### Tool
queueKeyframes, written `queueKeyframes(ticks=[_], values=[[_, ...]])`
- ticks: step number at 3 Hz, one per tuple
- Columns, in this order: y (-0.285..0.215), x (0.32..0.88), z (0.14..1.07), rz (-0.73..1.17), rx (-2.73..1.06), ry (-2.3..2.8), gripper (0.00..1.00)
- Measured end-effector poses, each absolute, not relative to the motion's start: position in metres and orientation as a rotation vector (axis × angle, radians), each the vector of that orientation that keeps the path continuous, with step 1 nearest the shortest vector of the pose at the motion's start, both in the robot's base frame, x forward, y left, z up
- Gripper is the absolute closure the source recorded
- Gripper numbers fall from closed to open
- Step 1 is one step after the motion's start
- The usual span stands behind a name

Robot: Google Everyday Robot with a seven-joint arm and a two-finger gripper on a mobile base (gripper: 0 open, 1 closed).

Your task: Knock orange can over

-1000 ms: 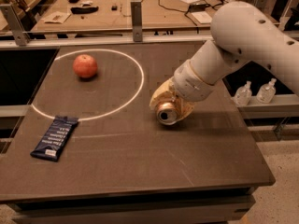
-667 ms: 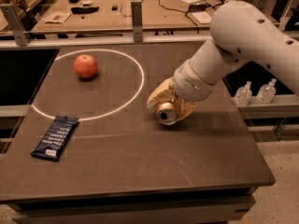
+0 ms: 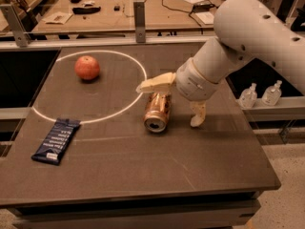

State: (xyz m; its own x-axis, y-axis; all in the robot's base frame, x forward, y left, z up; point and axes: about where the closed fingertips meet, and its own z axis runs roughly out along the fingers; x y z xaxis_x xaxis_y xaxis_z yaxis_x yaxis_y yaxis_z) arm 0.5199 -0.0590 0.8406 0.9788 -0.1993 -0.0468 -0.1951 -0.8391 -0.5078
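The orange can (image 3: 157,111) lies on its side on the dark table (image 3: 143,171), its silver top facing the front edge, just right of the white circle line. My gripper (image 3: 169,104) hangs over it on the big white arm (image 3: 248,37). Its fingers are spread wide: one cream finger (image 3: 155,84) points left above the can, the other (image 3: 198,116) points down to the right of the can. Neither finger grips the can.
A reddish apple (image 3: 87,67) sits inside the white circle (image 3: 90,120) at the back left. A dark blue snack packet (image 3: 56,140) lies at the front left. Two small clear bottles (image 3: 259,95) stand on a ledge off the table's right. A wooden bench stands behind.
The gripper has opened and lifted off the can, its fingers spreading left and right. The can has rolled slightly and now lies uncovered on its side.
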Motion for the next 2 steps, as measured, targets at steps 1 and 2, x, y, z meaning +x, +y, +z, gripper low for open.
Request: queueKeyframes(ticks=[1,2], values=[[-0.0590,0.5199,0.8437,-0.011,-2.592,0.278,0.00],[-0.0590,0.5199,0.8460,-0.011,-2.591,0.278,0.00]])
